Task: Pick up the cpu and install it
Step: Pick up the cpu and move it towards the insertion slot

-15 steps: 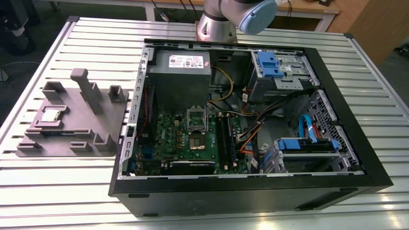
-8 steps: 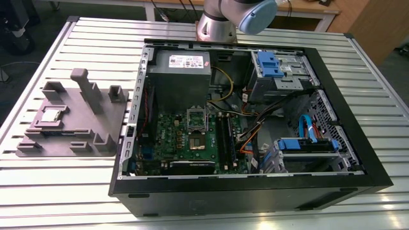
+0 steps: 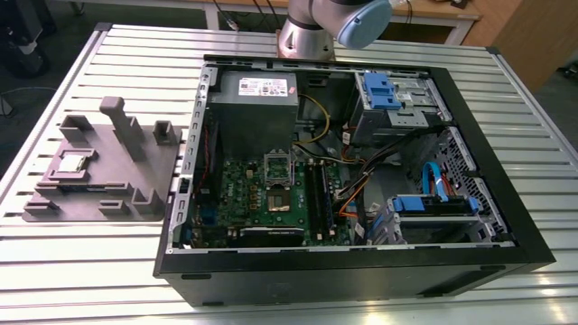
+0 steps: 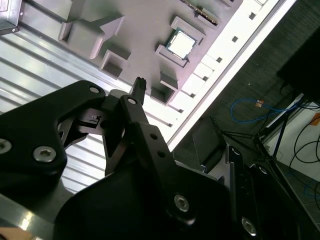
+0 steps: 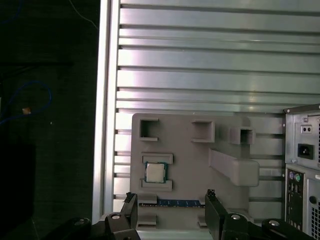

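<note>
The gripper point(image 5: 170, 197) is nearest the lens in the first wrist view, its black fingers point(image 5: 131, 207) spread apart and empty above the grey fixture tray point(image 5: 185, 165). The cpu point(image 5: 155, 172) lies flat in a pocket of that tray. The tray rests on the slatted desk point(image 3: 91, 271) at the exterior view's left, just beside the open computer case point(image 3: 361, 281) with its green motherboard point(image 3: 243, 196)

Exterior view's up high, looking steeply down across the slatted table point(image 3: 91, 271), the open computer case point(image 3: 361, 277) and the grey tray point(image 3: 113, 177) at the exterior view's left. Both wrist views face that tray (same cpu point(image 5: 155, 172) in both wrist views): first straight down from above, second slanting across it.
</note>
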Controlling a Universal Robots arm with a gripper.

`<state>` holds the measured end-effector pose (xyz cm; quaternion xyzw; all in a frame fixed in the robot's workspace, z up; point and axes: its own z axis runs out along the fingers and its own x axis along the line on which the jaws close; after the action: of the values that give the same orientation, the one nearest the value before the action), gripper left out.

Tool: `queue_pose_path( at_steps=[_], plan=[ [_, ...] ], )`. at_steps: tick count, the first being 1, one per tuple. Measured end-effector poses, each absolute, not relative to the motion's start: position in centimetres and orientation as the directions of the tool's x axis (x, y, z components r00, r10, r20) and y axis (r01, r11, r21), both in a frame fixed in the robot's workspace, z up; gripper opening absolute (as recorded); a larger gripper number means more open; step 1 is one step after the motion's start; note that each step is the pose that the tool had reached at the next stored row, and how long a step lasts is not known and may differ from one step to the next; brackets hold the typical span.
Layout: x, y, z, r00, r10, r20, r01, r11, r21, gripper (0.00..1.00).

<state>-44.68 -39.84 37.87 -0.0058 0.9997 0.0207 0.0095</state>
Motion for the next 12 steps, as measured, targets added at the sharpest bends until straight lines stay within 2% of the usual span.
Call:
queue_pose_path(
  at_steps=[12],
  plan=[
    [-44.68, -39.84, 37.52, -1.0, -0.011, -0.019, -0.012, 0.999, 0.041, 0.65]
  ],
)
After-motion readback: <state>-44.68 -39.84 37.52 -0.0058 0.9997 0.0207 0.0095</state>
